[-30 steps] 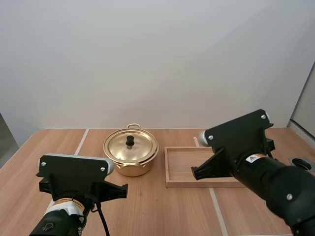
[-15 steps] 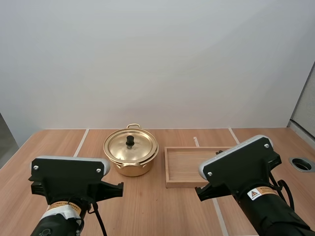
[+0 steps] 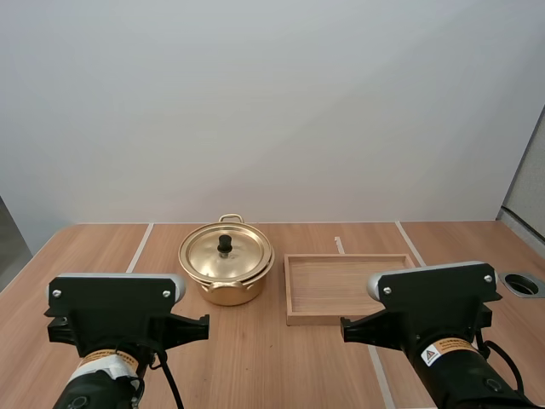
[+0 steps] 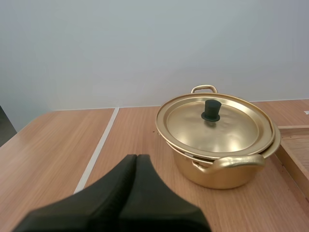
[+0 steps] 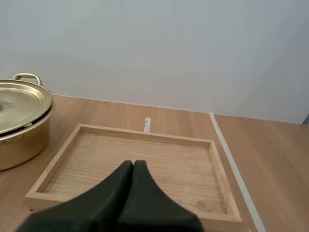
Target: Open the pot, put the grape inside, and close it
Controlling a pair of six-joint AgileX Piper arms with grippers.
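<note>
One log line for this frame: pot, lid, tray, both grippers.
pot: beside wooden tray | lid: on pot | left gripper: shut, facing pot | right gripper: shut, facing wooden tray

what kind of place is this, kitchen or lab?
Probably a lab test bench, not a kitchen: a plain wooden table with a lidded pot and a wooden tray on it, facing my left arm and right arm.

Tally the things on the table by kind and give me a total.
Gold pot: 1
Gold lid, on the pot: 1
Wooden tray: 1
Total: 3
</note>
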